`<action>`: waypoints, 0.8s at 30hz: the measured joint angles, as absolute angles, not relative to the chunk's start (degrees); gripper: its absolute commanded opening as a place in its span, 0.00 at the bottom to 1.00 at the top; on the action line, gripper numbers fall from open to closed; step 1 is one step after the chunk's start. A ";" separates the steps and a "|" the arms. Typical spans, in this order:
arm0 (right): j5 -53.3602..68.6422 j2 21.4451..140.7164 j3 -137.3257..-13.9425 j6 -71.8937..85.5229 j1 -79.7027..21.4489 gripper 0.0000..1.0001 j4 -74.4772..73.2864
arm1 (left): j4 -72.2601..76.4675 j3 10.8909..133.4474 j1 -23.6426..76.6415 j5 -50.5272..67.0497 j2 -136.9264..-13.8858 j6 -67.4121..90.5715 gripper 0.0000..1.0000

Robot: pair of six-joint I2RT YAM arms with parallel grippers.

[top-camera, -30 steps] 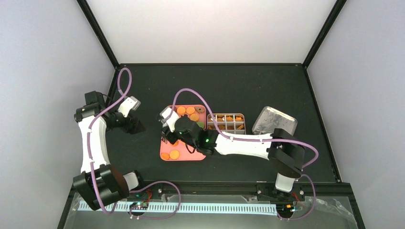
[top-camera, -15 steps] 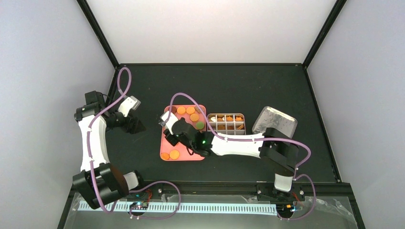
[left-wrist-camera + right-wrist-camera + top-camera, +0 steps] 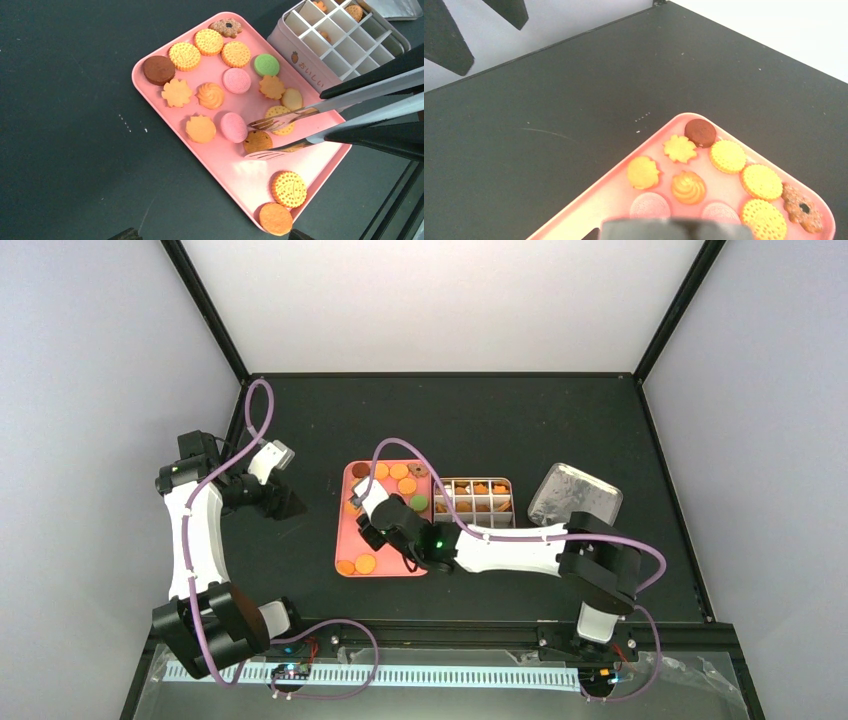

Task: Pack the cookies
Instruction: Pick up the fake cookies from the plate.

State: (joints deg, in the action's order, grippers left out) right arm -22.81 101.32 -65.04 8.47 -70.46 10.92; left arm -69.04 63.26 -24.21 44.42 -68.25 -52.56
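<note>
Your right gripper [image 3: 325,118] is clamped on the metal tongs [image 3: 295,114], whose tips flank a brown speckled cookie [image 3: 257,141]. The cookies [image 3: 210,95] lie scattered on the pink tray [image 3: 240,182] on the desk [image 3: 65,100]: waffled yellow rounds, orange flowers, a swirl, two pink, one green, one dark brown. A few sit in the divided tin [image 3: 300,55] just beside the tray. Your left gripper [image 3: 285,503] hangs with its jaws apart, well off to the tray's left.

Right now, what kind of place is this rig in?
Likely a lab robot test cell, not a kitchen: a black table boxed in by plain white walls and black frame posts, left arm and right arm bolted at its edge, and toy-looking cookies on a pink tray.
</note>
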 measured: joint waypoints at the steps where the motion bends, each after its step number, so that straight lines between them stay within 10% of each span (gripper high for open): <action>1: -23.24 100.82 -64.31 8.86 -70.57 0.36 10.70 | -69.06 63.26 -24.21 44.62 -68.27 -52.58 0.79; 24: -23.44 98.45 -62.57 10.28 -70.39 0.22 9.34 | -69.95 63.42 -24.21 47.83 -68.99 -52.60 0.81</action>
State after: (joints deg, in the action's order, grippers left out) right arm -23.44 98.45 -62.57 10.28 -70.39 9.34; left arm -69.95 63.42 -24.21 47.83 -68.99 -52.60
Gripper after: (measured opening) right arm 0.292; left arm 0.807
